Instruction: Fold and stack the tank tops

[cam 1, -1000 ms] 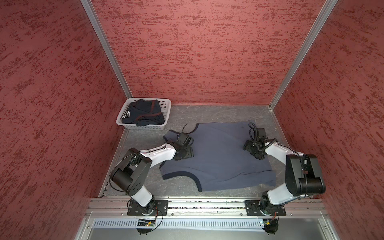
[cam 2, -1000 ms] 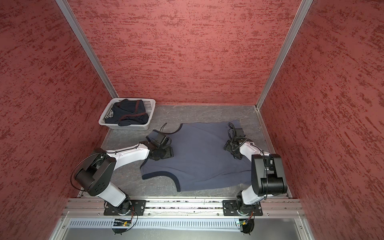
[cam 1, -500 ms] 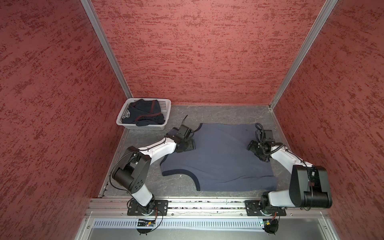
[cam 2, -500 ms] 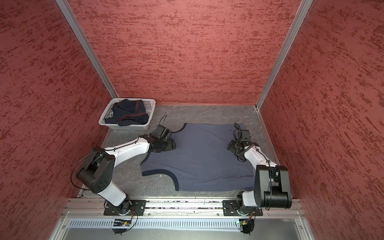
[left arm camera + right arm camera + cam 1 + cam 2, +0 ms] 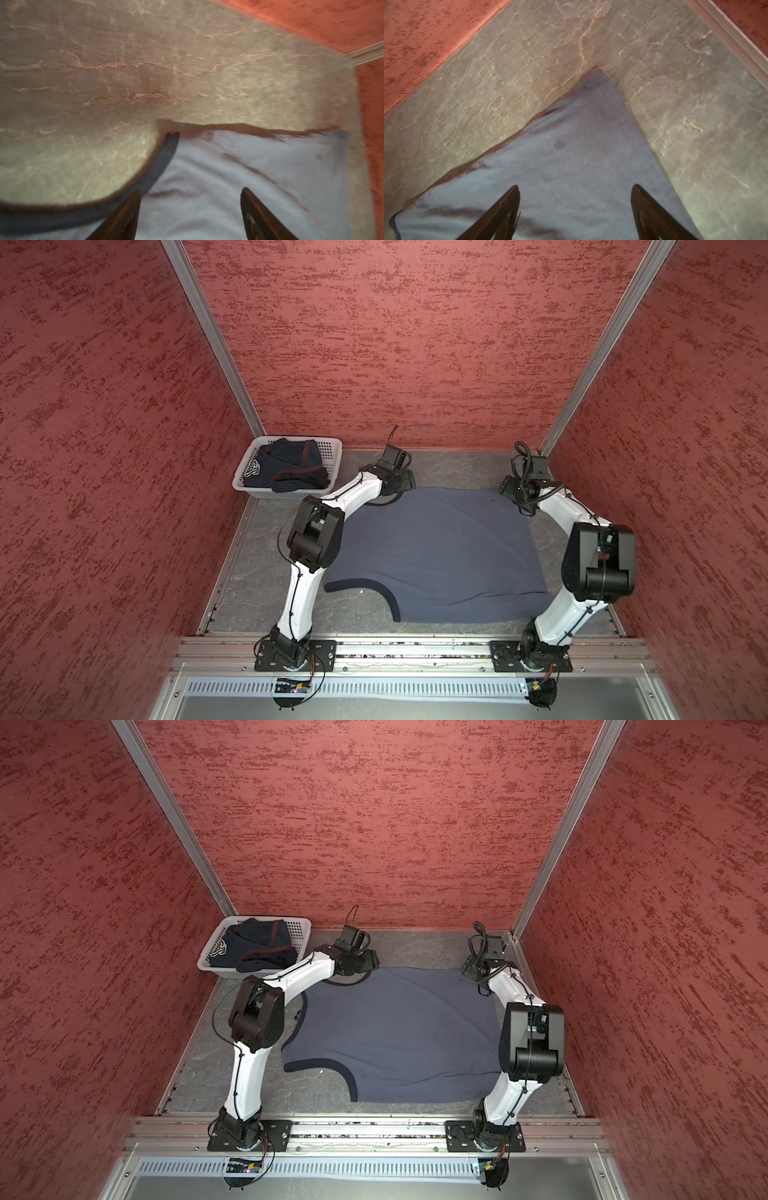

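No writing here that I can read.

The only mark is a whitish print (image 5: 255, 467) on the crumpled dark navy cloth tank top with maroon trim (image 5: 291, 460), which lies in the white perforated plastic basket (image 5: 331, 444) in the far left corner. In both top views the print is too small and too folded to tell letters from numbers. Both wrist views are blurred.

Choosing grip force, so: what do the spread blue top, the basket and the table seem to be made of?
Blue top: soft matte cloth, likely a knit; it lies limp with shallow creases.
Basket: white plastic, apparently; stiff walls pierced by a grid of holes.
Table: grey, pale-veined, stone-look surface; real stone or a printed sheet, I cannot tell.
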Robot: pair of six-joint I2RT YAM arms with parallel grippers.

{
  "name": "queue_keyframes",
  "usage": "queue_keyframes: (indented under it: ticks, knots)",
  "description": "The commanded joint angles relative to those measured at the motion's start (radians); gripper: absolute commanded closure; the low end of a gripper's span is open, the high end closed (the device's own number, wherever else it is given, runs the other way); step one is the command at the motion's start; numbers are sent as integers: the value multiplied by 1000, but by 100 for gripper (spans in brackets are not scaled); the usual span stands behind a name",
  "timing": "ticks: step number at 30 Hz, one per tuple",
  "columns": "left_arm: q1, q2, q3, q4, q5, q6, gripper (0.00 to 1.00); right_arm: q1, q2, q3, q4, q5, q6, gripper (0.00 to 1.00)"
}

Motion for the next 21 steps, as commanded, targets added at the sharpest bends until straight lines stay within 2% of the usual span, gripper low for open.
queue_keyframes:
  ticks: [1,8,13,21]
  knots:
    - [22,84,106,-51,-13,35,28,-23,55,79,-2,-20,-27,16]
    - [39,226,257,-89,53,39,41,-66,201,200,-25,-17,-41,19]
    - [39,272,318,-116,83,37,50,-105,281,266,-27,-58,-51,23]
    - [41,312,360,-135,105,31,59,-112,422,429,-105,-63,-77,30]
